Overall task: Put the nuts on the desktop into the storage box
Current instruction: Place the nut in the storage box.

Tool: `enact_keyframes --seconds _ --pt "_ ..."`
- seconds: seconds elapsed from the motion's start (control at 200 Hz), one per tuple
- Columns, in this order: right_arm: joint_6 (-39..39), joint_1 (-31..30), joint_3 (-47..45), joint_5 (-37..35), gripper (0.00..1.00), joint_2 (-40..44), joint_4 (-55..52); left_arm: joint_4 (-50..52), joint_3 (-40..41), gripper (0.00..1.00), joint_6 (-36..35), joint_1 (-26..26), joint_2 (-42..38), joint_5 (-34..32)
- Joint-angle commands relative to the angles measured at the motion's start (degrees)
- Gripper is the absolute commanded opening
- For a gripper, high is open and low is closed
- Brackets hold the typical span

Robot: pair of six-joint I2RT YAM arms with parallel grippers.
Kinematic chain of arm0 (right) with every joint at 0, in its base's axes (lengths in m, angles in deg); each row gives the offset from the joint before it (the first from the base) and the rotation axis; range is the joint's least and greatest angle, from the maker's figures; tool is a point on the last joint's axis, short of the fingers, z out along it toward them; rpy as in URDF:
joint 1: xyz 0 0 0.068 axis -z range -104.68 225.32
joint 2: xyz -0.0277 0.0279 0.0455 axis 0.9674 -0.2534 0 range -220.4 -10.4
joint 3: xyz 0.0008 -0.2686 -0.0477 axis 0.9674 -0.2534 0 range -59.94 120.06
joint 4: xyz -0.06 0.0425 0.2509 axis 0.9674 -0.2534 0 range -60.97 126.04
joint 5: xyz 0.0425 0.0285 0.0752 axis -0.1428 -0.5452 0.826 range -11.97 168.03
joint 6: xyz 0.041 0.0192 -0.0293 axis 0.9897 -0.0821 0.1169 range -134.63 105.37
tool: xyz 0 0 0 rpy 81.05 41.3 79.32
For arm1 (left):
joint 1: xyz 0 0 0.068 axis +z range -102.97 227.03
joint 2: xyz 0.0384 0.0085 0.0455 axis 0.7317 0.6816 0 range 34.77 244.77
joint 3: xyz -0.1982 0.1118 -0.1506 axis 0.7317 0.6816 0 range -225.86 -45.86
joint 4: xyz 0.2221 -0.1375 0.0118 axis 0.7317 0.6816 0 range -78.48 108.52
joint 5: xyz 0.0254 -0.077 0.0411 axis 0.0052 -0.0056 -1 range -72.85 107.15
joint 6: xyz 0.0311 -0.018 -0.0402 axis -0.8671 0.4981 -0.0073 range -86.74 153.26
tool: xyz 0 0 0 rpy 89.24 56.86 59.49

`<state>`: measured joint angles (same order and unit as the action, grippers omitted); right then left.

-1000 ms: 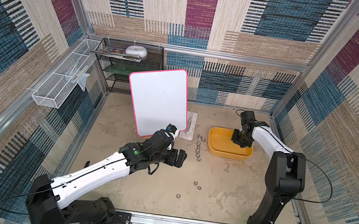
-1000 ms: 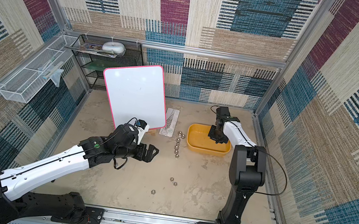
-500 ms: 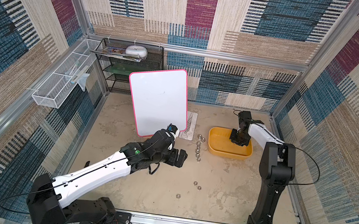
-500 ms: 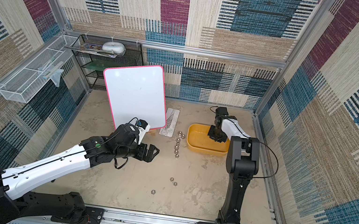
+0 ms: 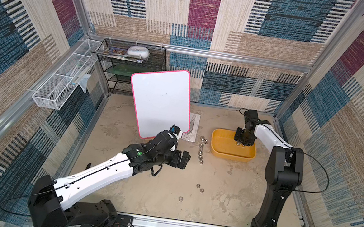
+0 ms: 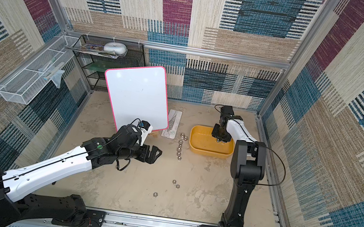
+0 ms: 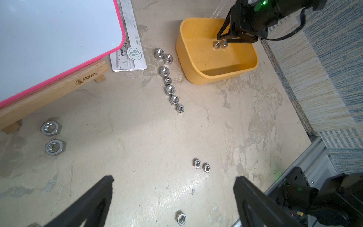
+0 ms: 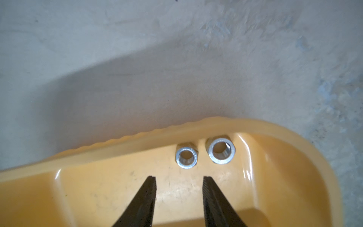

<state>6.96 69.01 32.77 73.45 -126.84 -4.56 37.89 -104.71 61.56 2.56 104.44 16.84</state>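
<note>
Right gripper (image 8: 179, 177) hung over the storage box (image 5: 231, 156), jaws apart, empty, two nuts (image 8: 186, 158) lying inside; left gripper (image 7: 174, 178), spread wide, hovered ready for the row (image 5: 200, 150) at the box's nine o'clock.

Overhead stereo pair; downward wrist close-ups

The shallow yellow-orange plastic tray (image 8: 255, 125) runs past the right wrist view's edge, where the right gripper (image 8: 178, 177) shows only its black tips. In both top views the left arm (image 5: 101, 173) covers two large silver hex nuts (image 7: 51, 127) beside the wooden stand (image 7: 59, 86).
</note>
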Motion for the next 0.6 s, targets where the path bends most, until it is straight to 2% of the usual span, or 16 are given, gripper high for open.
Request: enact_keyframes --seconds 0.0,0.16,0.305,0.596 --pt "-0.21 -1.01 -1.76 1.50 0.45 3.56 -1.08 -0.69 0.65 1.00 -0.07 0.04 -0.74 -1.39" --pt "-0.57 -4.18 -5.19 2.29 0.45 9.25 -1.15 0.51 1.87 1.00 0.97 0.07 -2.61 -3.15" --pt "-0.92 -8.60 -5.56 3.34 0.46 10.93 -1.59 0.96 3.75 1.00 2.40 0.08 -5.39 -6.23" --pt "-2.02 -18.31 6.59 1.79 0.46 2.65 -4.94 3.35 5.33 1.00 3.89 0.47 -8.95 -9.78"
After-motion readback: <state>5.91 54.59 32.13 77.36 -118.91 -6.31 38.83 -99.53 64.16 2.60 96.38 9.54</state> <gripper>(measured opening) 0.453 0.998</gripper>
